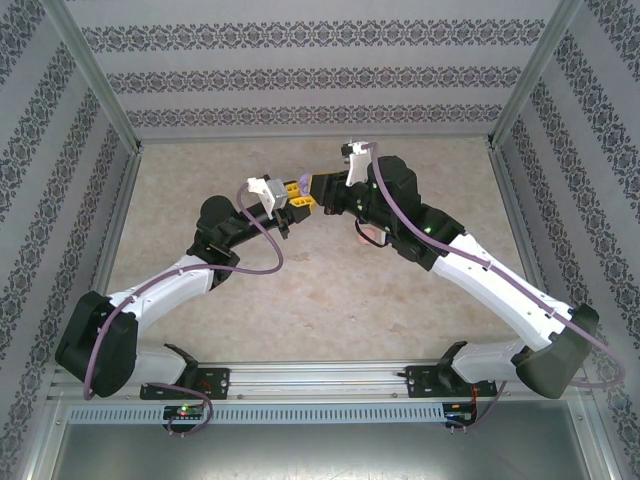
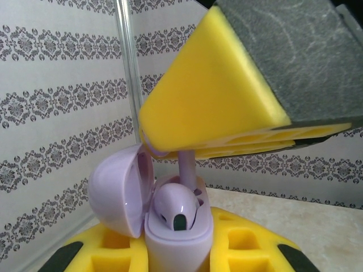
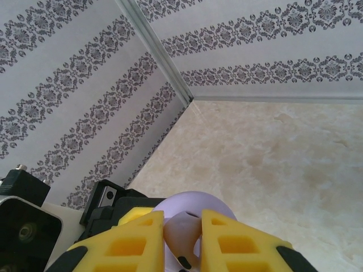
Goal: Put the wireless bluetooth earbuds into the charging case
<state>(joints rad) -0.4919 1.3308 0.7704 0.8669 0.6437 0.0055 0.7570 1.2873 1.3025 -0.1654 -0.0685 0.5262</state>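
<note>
The left end effector [image 2: 178,252] clamped the open purple case [image 2: 177,235] upright above the far half of the desk [image 1: 300,300], apparently so that the right end effector [image 3: 181,243], pinching a purple earbud [image 2: 178,207] by its head, could seat it.

The lilac charging case [image 2: 177,241] stands upright between the left fingers [image 2: 247,249], its domed lid [image 2: 119,192] swung open leftward. A seated earbud [image 2: 178,207], purple, fills one well. The second earbud [image 2: 187,164] is pinched between the right fingers [image 2: 215,96], its stem reaching down behind the first.

One purple case [image 2: 176,243]; two purple earbuds [image 2: 177,205]
</note>
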